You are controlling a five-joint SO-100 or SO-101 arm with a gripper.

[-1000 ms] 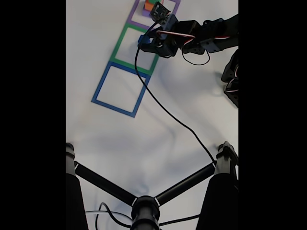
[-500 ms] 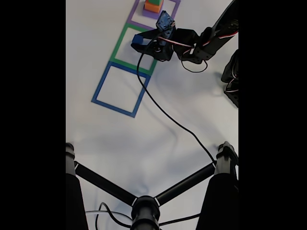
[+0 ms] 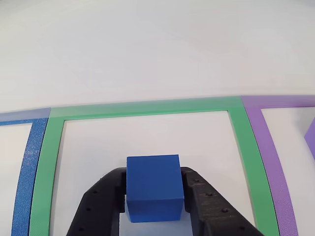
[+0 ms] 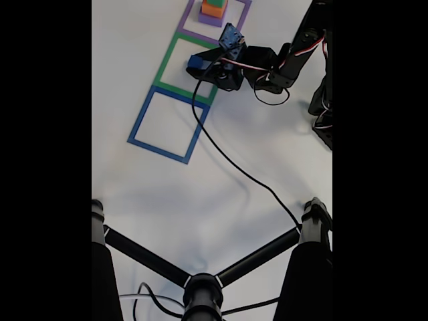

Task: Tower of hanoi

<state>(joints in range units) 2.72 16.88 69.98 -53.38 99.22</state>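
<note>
Lowered since earlier, jaws [image 3: 154, 206] clamp blue cube [image 3: 154, 189] over green tape square [image 3: 147, 106]; no writing.

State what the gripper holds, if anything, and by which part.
The gripper holds the blue cube, its fingers pressing the cube's two opposite side faces, over the green tape square.

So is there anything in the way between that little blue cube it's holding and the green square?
Nothing visible. The gripper holds the blue cube over the green square, and the white surface inside the outline is bare. The stacked blocks sit apart in the purple square.
</note>
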